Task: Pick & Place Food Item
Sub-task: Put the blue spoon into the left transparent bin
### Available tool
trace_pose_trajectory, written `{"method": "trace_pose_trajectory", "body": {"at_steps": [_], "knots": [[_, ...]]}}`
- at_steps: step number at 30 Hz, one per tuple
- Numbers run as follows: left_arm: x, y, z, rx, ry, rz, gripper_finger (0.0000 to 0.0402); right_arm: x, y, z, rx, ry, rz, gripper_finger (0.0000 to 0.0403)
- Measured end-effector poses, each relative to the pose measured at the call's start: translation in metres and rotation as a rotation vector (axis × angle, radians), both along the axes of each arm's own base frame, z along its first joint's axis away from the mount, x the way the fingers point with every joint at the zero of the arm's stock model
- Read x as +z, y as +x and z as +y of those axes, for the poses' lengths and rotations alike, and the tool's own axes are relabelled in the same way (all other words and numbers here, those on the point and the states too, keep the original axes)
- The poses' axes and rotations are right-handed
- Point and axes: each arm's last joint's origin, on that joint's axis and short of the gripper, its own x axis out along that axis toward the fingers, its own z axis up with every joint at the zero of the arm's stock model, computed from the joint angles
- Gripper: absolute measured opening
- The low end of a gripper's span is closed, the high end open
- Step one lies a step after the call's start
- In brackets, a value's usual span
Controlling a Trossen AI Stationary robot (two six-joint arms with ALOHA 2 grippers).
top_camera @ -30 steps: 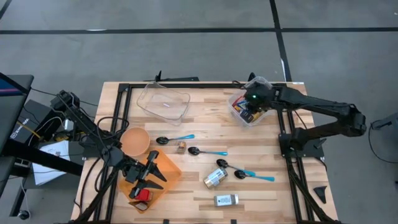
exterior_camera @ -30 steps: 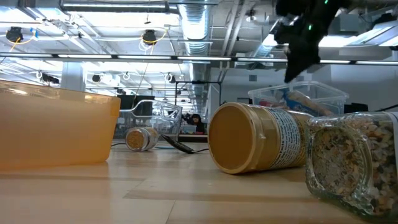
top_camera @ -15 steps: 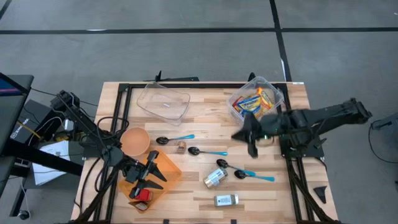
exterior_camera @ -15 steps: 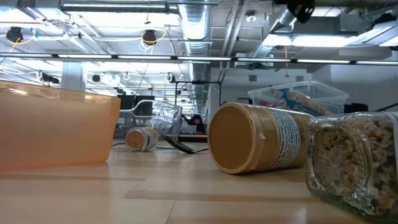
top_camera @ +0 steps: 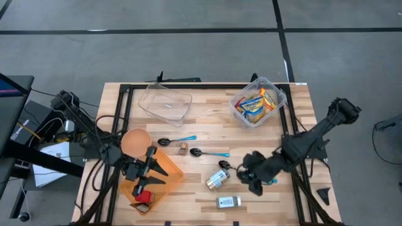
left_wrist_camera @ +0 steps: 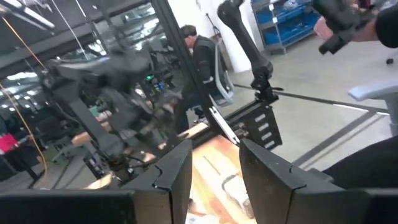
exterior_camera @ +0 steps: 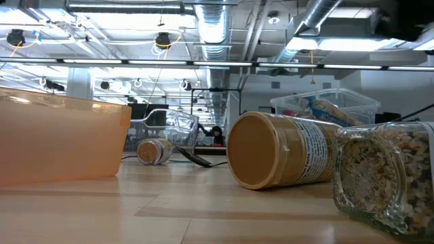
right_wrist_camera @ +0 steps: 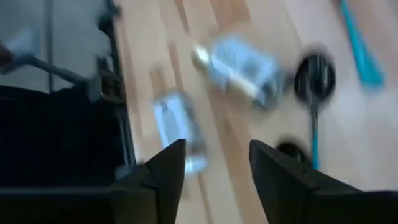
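Several snack packets lie in a clear tub [top_camera: 256, 103] at the far right. A tan-lidded jar [top_camera: 218, 179] lies on its side near the table's middle, and a glass jar of grains [top_camera: 228, 201] lies by the near edge. Both jars show blurred in the right wrist view, the lidded jar [right_wrist_camera: 239, 68] and the glass jar [right_wrist_camera: 177, 124]. My right gripper [top_camera: 251, 181] hovers just right of the lidded jar, slanting down, open [right_wrist_camera: 217, 149] and with nothing in it. My left gripper [top_camera: 152, 168] waits open over the orange plate [top_camera: 164, 183], pointing level [left_wrist_camera: 214, 149].
An empty clear tub [top_camera: 165, 102] stands at the far left, an orange bowl [top_camera: 135, 143] beside my left arm. Four blue-handled spoons [top_camera: 210, 152] and a small jar [top_camera: 183, 148] lie mid-table. A red thing [top_camera: 144, 198] sits on the plate. A person [left_wrist_camera: 199, 46] stands beyond the table.
My right gripper has swung from above the snack tub at the far right toward the table's near edge, sinking a little and tipping further down, and now hangs beside the lidded jar. The jars and tubs have stayed in place.
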Motion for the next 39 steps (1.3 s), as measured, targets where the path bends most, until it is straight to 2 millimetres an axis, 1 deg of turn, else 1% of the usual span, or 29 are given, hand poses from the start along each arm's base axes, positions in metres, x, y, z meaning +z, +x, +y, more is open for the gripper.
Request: {"method": "trace_pose_trajectory", "body": {"at_steps": [4, 9, 13, 16, 19, 23, 27, 30, 35, 39], "knots": [[0.008, -0.005, 0.005, 0.003, 0.008, -0.041, 0.0126, -0.014, -0.013, 0.011, -0.091, 0.011, 0.145, 0.0176], [0.011, -0.007, 0.007, 0.009, 0.075, -0.076, 0.0126, -0.027, -0.028, 0.02, -0.192, -0.008, 0.279, 0.0161], [0.01, -0.007, 0.007, 0.014, 0.136, -0.097, 0.0126, -0.042, -0.032, 0.032, -0.158, -0.082, 0.337, 0.0147], [0.01, -0.007, 0.007, 0.017, 0.18, -0.111, 0.0126, -0.057, -0.031, 0.042, -0.1, -0.142, 0.362, 0.0137], [0.01, -0.007, 0.007, 0.02, 0.211, -0.123, 0.0126, -0.07, -0.03, 0.047, -0.09, -0.186, 0.395, 0.0131], [0.011, -0.007, 0.007, 0.024, 0.244, -0.138, 0.0126, -0.083, -0.027, 0.049, -0.103, -0.237, 0.433, 0.0127], [0.012, -0.007, 0.007, 0.026, 0.233, -0.153, 0.0126, -0.095, -0.027, 0.048, -0.118, -0.327, 0.455, 0.0127], [0.013, -0.007, 0.007, 0.027, 0.23, -0.154, 0.0126, -0.103, -0.026, 0.048, -0.098, -0.372, 0.474, 0.0127], [0.013, -0.007, 0.007, 0.025, 0.217, -0.149, 0.0126, -0.111, -0.026, 0.049, -0.081, -0.418, 0.49, 0.0127], [0.013, -0.007, 0.007, 0.024, 0.204, -0.144, 0.0126, -0.111, -0.026, 0.047, -0.081, -0.456, 0.49, 0.0127]]}}
